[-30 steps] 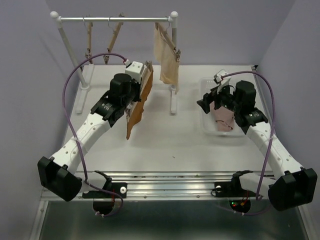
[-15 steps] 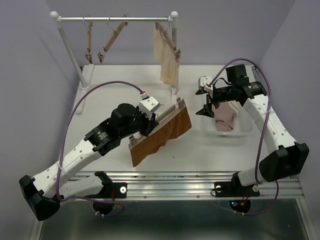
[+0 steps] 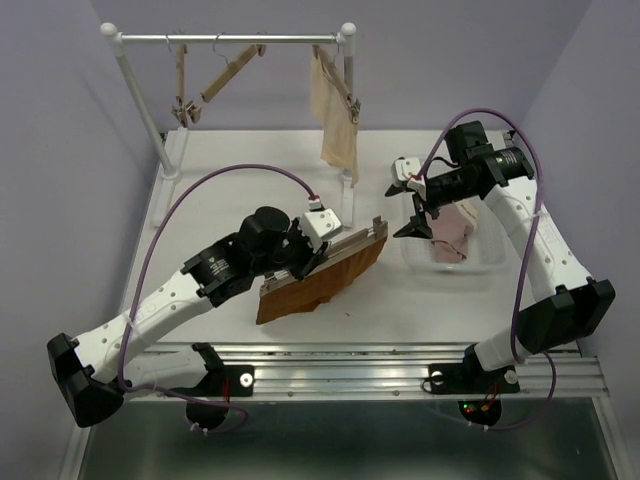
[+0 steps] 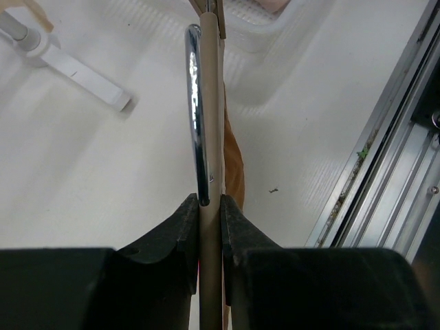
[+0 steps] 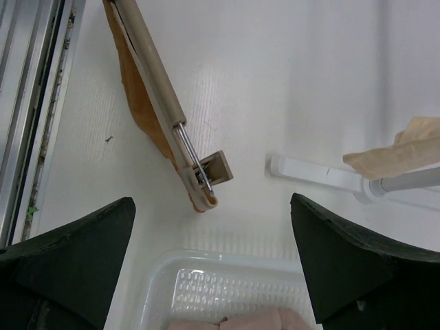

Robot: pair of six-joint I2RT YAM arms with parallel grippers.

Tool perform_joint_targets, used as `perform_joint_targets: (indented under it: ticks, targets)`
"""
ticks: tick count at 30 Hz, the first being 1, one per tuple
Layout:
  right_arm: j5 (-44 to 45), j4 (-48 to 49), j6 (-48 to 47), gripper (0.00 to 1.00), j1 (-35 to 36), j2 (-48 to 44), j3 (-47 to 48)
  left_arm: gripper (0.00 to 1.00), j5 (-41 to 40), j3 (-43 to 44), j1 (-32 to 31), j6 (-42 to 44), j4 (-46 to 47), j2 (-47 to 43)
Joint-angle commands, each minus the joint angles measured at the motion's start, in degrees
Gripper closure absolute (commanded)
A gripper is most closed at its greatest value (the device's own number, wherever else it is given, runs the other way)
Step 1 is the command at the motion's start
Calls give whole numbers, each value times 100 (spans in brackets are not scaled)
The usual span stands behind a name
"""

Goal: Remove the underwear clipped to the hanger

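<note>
At the rack's left end hangs an empty hanger; toward its right end the cream underwear is still clipped up. In front of the rack, the left gripper is clamped on a wooden hanger carrying the rust-brown underwear, not yet unclipped. Right of the rack, the right gripper hovers spread wide, holding nothing, beside the bin where the pinkish-beige underwear lies. By my reckoning, one is done and two are left.

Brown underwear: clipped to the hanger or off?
Clipped: brown underwear hangs along the hanger in the left fingers; cloth reaches the end clip.
</note>
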Motion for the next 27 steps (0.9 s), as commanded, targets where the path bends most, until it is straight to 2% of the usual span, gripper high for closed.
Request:
perform_joint_targets:
  ticks: [1,15,20,22,24,27]
  targets:
    - [-210,-61,179,0,123,117,308,100,-4,419,-126,358,24,-20]
    - [317,-325,152,0,914,459,352,100,-215,375,-214,411,24,-126]
    - [598,-298,267,4,967,512,370,100,-268,331,-250,411,6,-179]
    - [651,-280,355,14,967,539,387,100,-259,322,-258,428,15,-222]
    - [712,-272,433,31,967,565,422,100,-303,313,-259,437,32,-258]
    - [835,-245,548,47,967,626,466,100,-356,287,-258,437,24,-267]
